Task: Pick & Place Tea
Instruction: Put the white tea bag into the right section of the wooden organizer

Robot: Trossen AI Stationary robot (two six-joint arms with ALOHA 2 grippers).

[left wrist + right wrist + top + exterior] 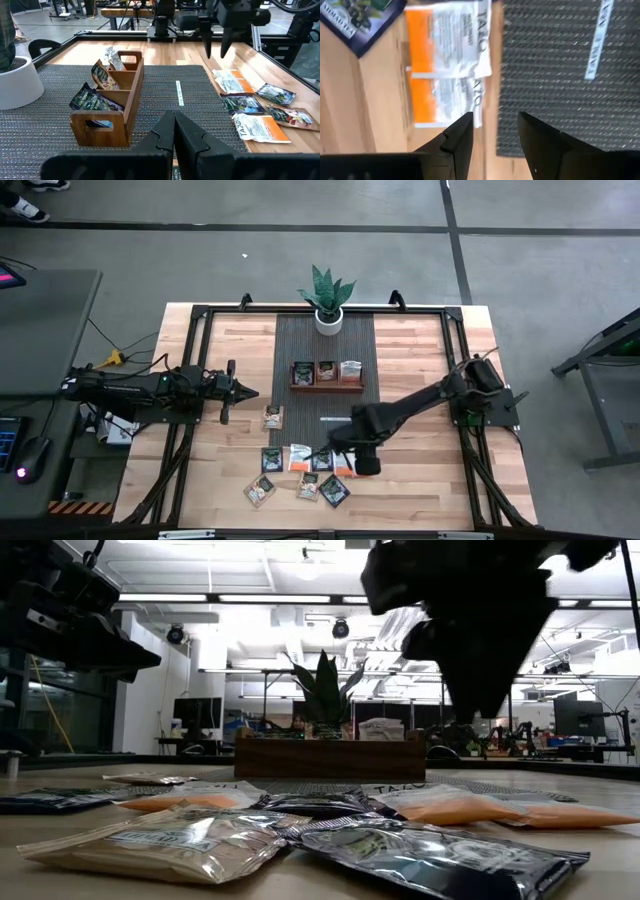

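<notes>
Orange tea packet under my right gripper, jaws narrowly apart, empty; descend straight, pinch edge squarely.

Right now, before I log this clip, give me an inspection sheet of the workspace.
Surface: wooden table with a dark woven mat down its middle.
Job's things: loose tea packets clustered at the near edge, one apart beside the mat; three more stand in the wooden tray.
Clutter: potted plant at the mat's far end.
Grippers: right gripper open, above the orange packets at the mat's edge, holding nothing; left gripper shut, waiting over the table's left side.
Cables: yellow and dark leads off the table's left.
Surroundings: side desk on the left, lab room behind.
</notes>
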